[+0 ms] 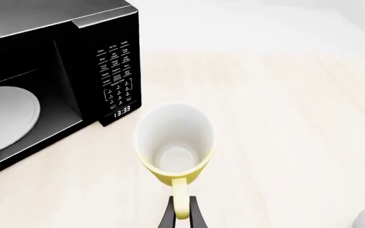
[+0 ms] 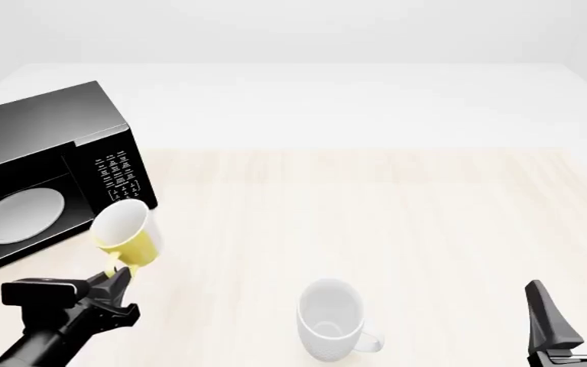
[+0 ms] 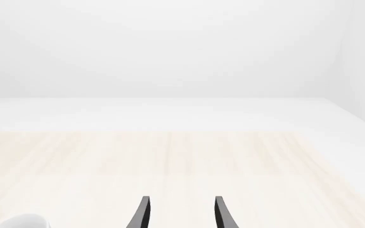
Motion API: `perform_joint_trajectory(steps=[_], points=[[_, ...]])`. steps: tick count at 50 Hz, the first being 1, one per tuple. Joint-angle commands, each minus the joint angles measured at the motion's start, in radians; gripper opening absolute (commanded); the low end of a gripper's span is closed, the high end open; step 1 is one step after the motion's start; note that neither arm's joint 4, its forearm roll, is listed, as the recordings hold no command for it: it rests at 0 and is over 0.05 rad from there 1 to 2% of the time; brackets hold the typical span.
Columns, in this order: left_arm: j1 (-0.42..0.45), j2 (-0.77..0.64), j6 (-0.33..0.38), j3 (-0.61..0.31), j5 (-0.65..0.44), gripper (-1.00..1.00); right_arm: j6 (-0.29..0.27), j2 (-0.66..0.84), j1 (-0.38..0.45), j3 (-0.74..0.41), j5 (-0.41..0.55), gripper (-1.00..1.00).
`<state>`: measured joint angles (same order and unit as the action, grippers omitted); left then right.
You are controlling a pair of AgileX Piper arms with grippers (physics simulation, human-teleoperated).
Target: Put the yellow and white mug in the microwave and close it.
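Microwave [image 2: 49, 176] stands up and to the left of the left gripper [image 2: 118, 280], close by; cavity reads as open in both the front and left wrist views, round white plate [image 2: 21, 215] visible inside, keypad panel on the side nearest the mug. No door seen in any view, so its swing side cannot be told. Table [image 2: 396, 229] is bare ahead of both arms apart from an all-white mug [image 2: 332, 319], standing upright well off to the right of the left gripper, between the two arms. Yellow and white mug [image 2: 126, 234] is held off the table just beyond the left fingertips, mouth tipped toward the camera, handle pointing back into the jaws; left gripper clenched on that handle. Mug body sits just in front of the keypad corner, not yet lined up with the opening. Judgement for the step in hand: carry the mug further left to clear the panel edge, then forward into the cavity, keeping it low over the plate; handle-only grip may let the mug swing, so move slowly. Right gripper [image 3: 180, 211] idle, fingers spread, holding nothing.
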<state>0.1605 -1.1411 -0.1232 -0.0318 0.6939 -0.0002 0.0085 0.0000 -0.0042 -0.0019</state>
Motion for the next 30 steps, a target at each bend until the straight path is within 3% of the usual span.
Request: perform_joint_trajectory(steps=[1, 30], points=[[-0.097, 0.065, 0.038, 0.003, -0.022, -1.0, 0.0, 0.0, 0.0, 0.0, 0.0, 1.0], [-0.357, -0.039, 0.051, -0.014, 0.07, -1.0, 0.0, 0.0, 0.0, 0.0, 0.0, 1.0]])
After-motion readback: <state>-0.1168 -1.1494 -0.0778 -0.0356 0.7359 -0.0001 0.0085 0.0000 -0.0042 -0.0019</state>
